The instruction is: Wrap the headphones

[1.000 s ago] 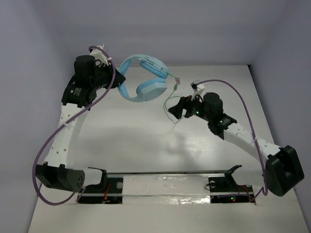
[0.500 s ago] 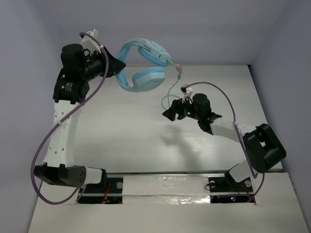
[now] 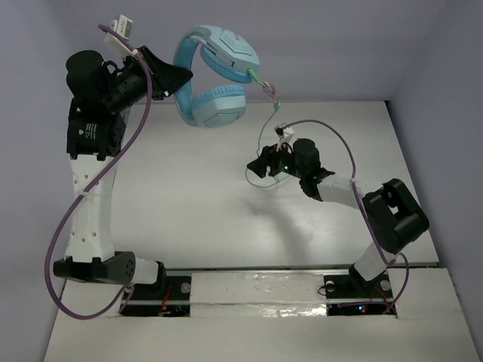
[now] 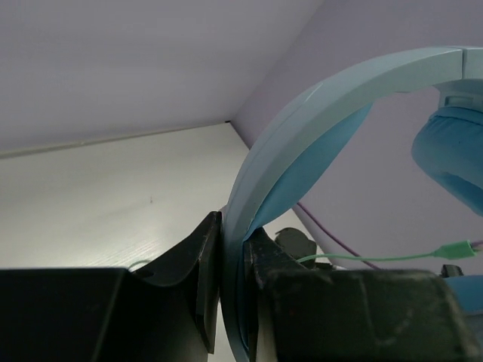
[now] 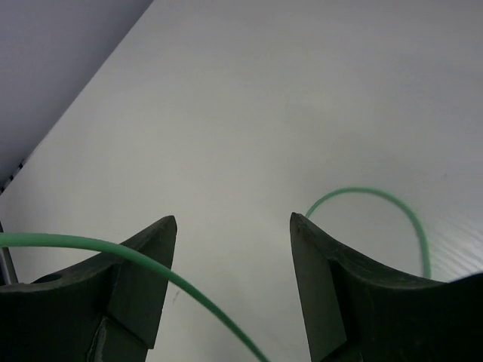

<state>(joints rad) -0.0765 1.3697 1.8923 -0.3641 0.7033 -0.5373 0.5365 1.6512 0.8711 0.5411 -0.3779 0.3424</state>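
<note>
while the left gripper holds the light blue headphones high above the far left of the white table in the overhead view, their thin green cord hangs down to the right gripper, low over the table's middle. from the left wrist, the curved headband is pinched tight between the two black fingers, an ear cup at the right edge. from the right wrist, that gripper's jaws stand spread, the cord running loose across the left one into the gap, clamped by neither.
</note>
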